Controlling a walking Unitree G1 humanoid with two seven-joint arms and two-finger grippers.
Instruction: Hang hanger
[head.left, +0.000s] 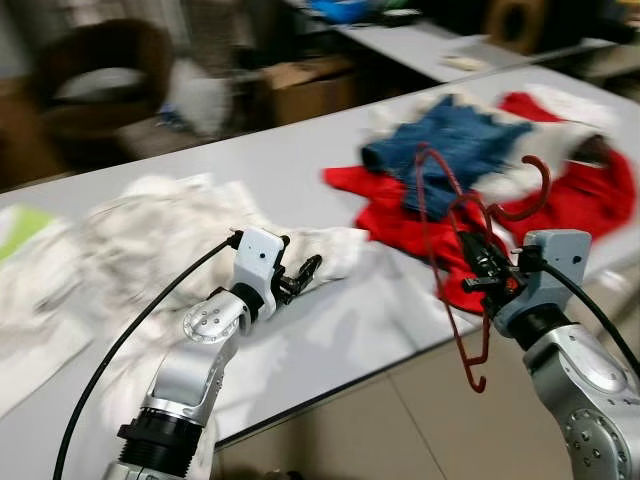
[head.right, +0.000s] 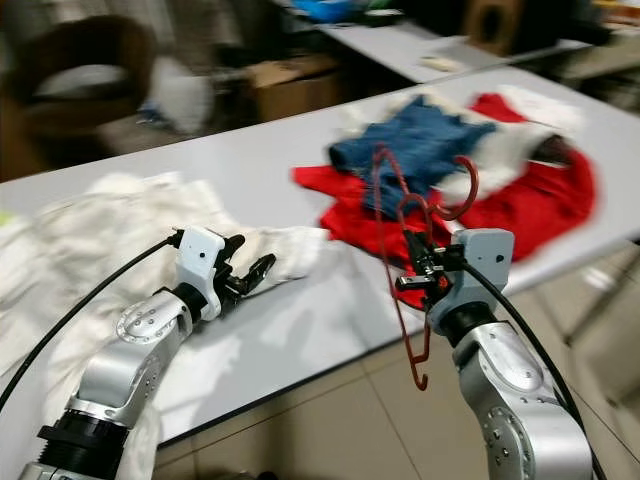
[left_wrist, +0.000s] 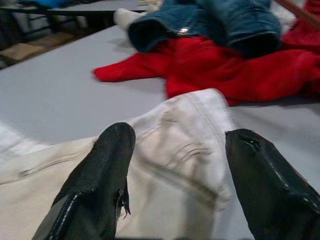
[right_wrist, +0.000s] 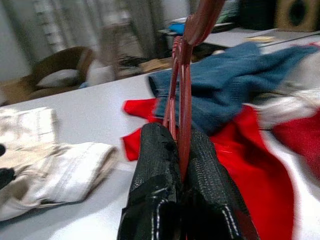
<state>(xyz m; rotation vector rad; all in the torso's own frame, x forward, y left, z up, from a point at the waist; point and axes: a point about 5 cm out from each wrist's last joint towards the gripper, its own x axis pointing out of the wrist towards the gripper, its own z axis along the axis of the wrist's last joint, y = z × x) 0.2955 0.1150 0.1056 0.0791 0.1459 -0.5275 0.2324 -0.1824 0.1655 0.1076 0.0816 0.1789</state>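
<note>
The two silver arms sit closest, reaching forward over the near edge of the long grey table. The right gripper has its black fingers pinched tight on the wire of a red hanger, which it holds up off the table just past that edge; the hook curls up over the clothes pile and one end dangles down toward the tiled floor. The left gripper hovers low with its fingers spread wide, straddling the folded edge of a white garment but gripping nothing.

Beyond them, a heap of red cloth lies on the table with a blue denim piece on top, and more crumpled white fabric spreads toward the robot's left.

As for progress, the hanger looks picked up and bare. No rail or hook to hang it on is visible, so the hanging itself seems entirely ahead.
</note>
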